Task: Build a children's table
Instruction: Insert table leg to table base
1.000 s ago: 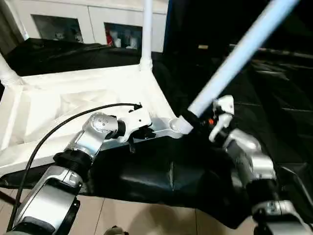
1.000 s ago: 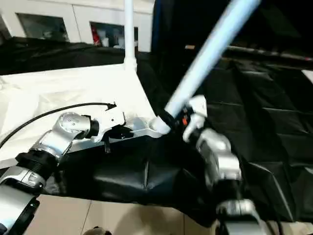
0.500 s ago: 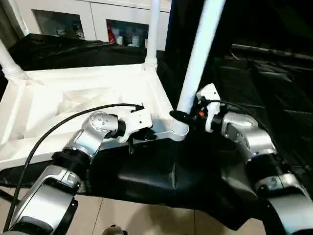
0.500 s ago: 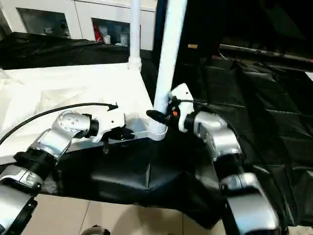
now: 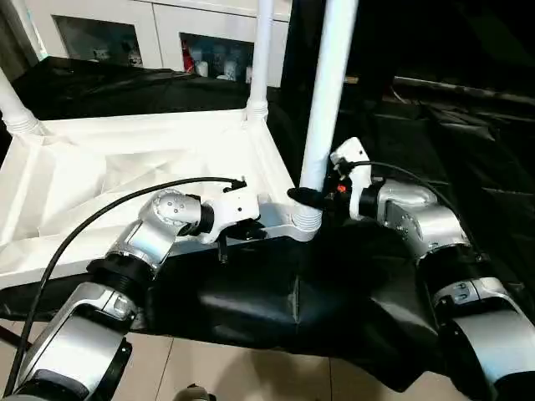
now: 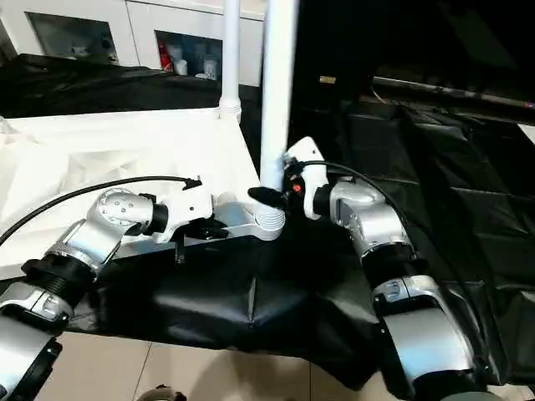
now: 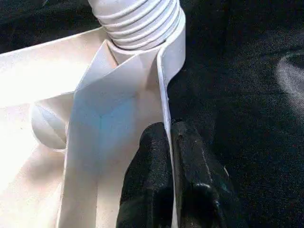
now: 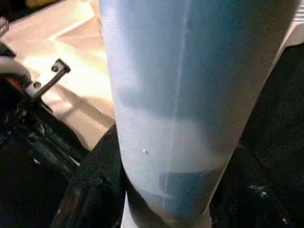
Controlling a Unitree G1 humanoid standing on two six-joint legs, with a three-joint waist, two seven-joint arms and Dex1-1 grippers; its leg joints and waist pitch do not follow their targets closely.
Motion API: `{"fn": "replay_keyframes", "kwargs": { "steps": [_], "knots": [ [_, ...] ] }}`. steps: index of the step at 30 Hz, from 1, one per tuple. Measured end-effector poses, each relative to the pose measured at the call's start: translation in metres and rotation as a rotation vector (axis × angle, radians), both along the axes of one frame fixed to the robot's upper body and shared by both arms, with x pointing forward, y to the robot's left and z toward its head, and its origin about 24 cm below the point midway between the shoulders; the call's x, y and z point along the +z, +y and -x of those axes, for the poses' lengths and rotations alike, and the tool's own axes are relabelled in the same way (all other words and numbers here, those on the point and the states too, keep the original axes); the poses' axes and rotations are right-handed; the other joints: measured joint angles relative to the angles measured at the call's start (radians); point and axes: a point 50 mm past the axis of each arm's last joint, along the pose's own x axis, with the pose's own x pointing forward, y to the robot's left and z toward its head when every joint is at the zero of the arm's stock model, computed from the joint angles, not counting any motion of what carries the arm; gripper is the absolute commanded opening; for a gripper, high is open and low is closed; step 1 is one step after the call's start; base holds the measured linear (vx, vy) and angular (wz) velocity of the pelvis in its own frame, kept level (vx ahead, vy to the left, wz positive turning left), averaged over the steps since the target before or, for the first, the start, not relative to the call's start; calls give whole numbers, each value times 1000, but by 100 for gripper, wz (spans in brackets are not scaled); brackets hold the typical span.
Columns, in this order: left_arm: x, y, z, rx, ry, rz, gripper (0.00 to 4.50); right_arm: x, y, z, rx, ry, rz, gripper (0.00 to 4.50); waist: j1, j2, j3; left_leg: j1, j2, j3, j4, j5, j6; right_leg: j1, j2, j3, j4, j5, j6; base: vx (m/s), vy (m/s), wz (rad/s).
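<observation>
The right pincer is clamping the long white cylindrical leg upright in the near corner socket of the white plastic ribbed tabletop, which is lying upside down. The left pincer is pinching its rim. Seating looks unfinished, so keeping the leg vertical matters.

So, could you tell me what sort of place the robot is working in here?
Probably an indoor room staged for testing: a white glass-door cabinet along the back, black sheeting draped over the work surface, pale tiled floor below.
</observation>
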Motion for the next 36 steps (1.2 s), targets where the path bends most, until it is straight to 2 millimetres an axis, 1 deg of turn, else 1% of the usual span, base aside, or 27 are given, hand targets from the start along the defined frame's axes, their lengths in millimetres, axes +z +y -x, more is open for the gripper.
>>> {"fn": "replay_keyframes", "kwargs": {
  "steps": [4,8,12,14,17,21,23,30,36],
  "knots": [
    [0,-1,0,-3,0,3,0,-7,-5,3,-54,30,-83,188,5,0,0,0,0,0,0,0,0,0,0,0,0,0,0,0,0,0],
    [0,-2,0,-2,-3,3,0,-17,-11,10,-122,38,-192,188,10,0,0,1,0,0,0,0,0,0,0,0,1,0,0,0,0,0],
    [0,-1,-1,6,-8,0,0,-26,-11,15,-180,20,-255,188,12,1,0,2,0,0,1,-2,-6,0,0,0,3,0,0,0,0,0],
    [0,-1,-1,8,-8,-4,0,-34,-8,20,-221,-4,-290,188,13,3,-1,3,1,0,1,-2,-7,1,0,0,3,0,0,0,0,0],
    [-2,0,-2,12,-1,-10,0,-41,-5,27,-264,-51,-313,188,13,8,-2,5,1,0,1,-2,-7,3,0,0,3,0,0,0,0,0],
    [-2,-2,-2,7,-3,-12,0,-44,-4,33,-284,-110,-306,188,16,13,-1,8,1,0,-1,-2,-7,5,0,0,2,0,0,0,0,0],
    [-2,-2,-2,10,-2,-15,0,-43,1,37,-264,-179,-260,188,15,16,-2,9,1,0,-1,-2,-7,6,0,0,2,0,0,0,0,0],
    [-3,-2,-3,11,-1,-24,0,-41,4,38,-207,-255,-149,187,14,16,-2,12,1,0,-2,-2,-7,8,0,0,2,0,0,0,0,0],
    [-2,-1,-2,5,4,-23,0,-36,2,34,-135,-251,-99,187,12,15,-2,11,1,0,-2,-2,-7,8,0,0,1,0,0,0,0,0]
  ]
}}
